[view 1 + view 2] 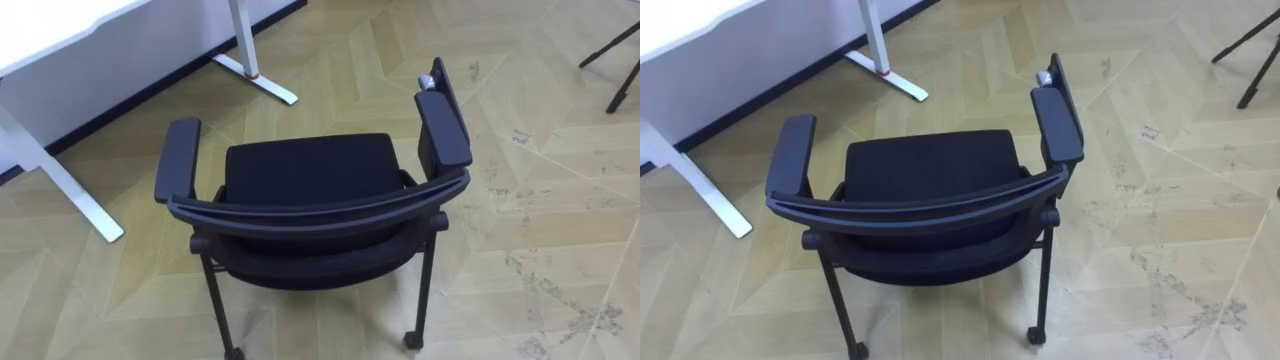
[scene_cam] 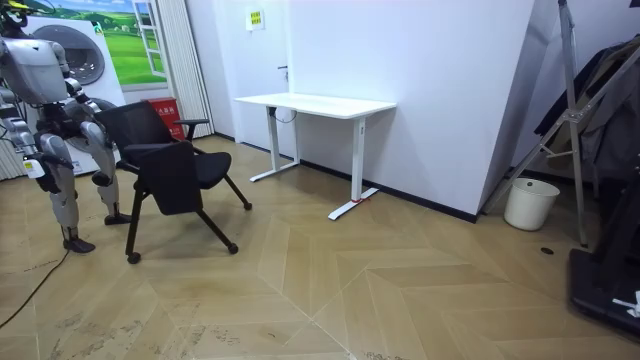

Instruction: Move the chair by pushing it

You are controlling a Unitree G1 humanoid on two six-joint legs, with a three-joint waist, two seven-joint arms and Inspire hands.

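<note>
A black chair (image 1: 310, 175) with two armrests and castors stands right in front of me on the wooden floor, its curved backrest rail (image 1: 320, 212) nearest to me and its seat facing away. In the room view I stand behind the chair (image 2: 170, 165) at the room view's left, upright, facing the white desk. My right hand (image 2: 37, 166) hangs low at my side, apart from the chair; it is too small to read its fingers.
The white desk (image 1: 60, 30) stands beyond the chair to my left, with its foot (image 1: 258, 78) on the floor near the chair's front. Black tripod legs (image 1: 612, 60) are at the far right. A white bin (image 2: 530, 203) and a stand (image 2: 570, 130) are by the far wall.
</note>
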